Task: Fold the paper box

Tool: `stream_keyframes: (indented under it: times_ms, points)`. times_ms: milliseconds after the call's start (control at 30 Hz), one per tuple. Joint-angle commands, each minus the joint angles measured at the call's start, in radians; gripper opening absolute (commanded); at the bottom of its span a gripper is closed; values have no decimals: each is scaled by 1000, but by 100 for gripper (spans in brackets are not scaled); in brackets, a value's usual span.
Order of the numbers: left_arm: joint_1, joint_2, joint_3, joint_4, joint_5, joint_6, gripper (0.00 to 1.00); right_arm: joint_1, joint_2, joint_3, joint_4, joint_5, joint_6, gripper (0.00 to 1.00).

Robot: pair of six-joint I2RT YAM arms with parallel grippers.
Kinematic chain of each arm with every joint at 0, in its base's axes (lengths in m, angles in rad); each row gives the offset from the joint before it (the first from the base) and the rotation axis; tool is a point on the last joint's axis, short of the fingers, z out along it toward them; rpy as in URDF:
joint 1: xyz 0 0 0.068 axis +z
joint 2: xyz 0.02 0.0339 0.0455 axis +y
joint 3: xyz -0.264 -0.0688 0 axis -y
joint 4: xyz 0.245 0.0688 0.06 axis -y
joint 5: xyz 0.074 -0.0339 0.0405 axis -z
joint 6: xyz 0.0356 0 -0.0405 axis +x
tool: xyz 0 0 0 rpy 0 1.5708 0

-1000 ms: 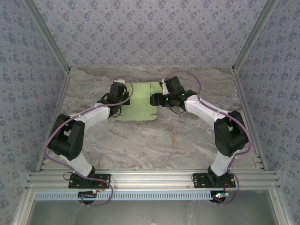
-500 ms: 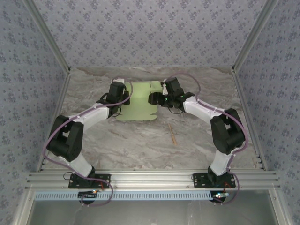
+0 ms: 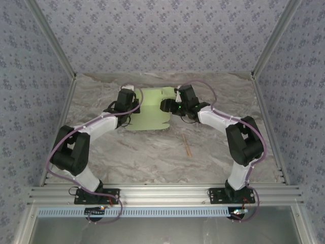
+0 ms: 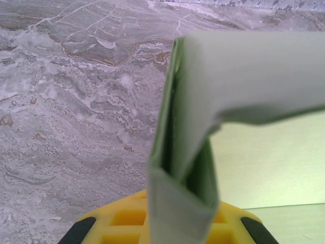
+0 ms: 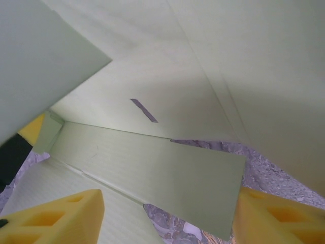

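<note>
The paper box (image 3: 152, 114) is a pale green die-cut sheet lying at the far middle of the marble table, partly folded up. My left gripper (image 3: 133, 105) is at its left edge. In the left wrist view the yellow jaws (image 4: 177, 223) are shut on a doubled-over wall of the card (image 4: 238, 71), which stands upright. My right gripper (image 3: 166, 105) reaches in from the sheet's right side. In the right wrist view its yellow fingers (image 5: 56, 218) stand wide apart and open. A flat flap (image 5: 167, 173) lies between them, with raised panels (image 5: 213, 56) above it.
A thin tan wooden stick (image 3: 187, 145) lies on the table in front of the sheet's right corner. Patterned walls with metal frame posts close in the table on three sides. Bare marble (image 3: 152, 157) stretches between the sheet and the arm bases.
The right arm has moved slightly left, its gripper still over the sheet's right side. The left gripper has kept its hold and barely moved.
</note>
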Motion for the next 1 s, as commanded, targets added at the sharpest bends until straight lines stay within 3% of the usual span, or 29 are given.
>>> stream_keyframes:
  times_ms: [0, 433, 967]
  points:
    - [-4, -32, -18, 32, 25, -7, 0, 7, -1, 10, 39, -10, -44, 62]
    - [-49, -14, -57, 87, 5, 35, 0, 41, 4, 43, -13, 77, -208, 52]
    - [-71, 3, -58, 90, -1, 47, 0, 85, 30, 107, -63, 241, -261, 41]
